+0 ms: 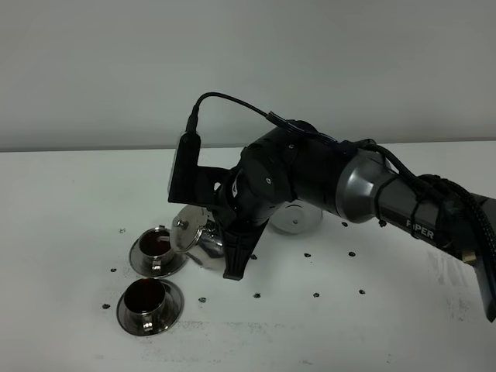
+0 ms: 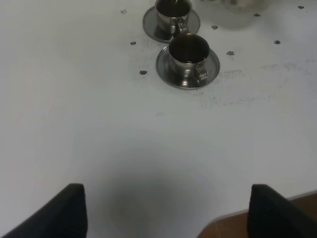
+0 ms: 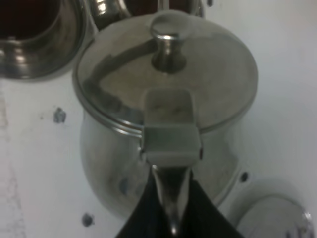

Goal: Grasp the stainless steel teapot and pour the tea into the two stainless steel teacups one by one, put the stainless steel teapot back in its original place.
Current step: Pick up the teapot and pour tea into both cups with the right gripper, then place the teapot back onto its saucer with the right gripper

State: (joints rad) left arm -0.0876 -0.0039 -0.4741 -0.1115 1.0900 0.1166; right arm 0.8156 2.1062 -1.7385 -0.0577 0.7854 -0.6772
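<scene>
The stainless steel teapot [image 1: 194,232] hangs tilted over the left of the table, spout toward the far teacup [image 1: 157,245]. My right gripper [image 1: 225,249] is shut on its loop handle [image 3: 171,198]. The right wrist view looks onto the knobbed lid [image 3: 168,74]. Both teacups hold dark tea, and the near teacup [image 1: 147,299] stands on its saucer in front. The left wrist view shows the near teacup [image 2: 188,49] and the far teacup [image 2: 173,10] beyond it. My left gripper [image 2: 168,218] is open over bare table. The round coaster [image 1: 296,219], the original place, lies partly hidden behind the right arm.
Small dark marks [image 1: 315,294] dot the white table [image 1: 349,325]. The right arm's bulk [image 1: 372,190] stretches from the right edge across the middle. A brown strip beyond the table edge [image 2: 257,223] shows by my left gripper.
</scene>
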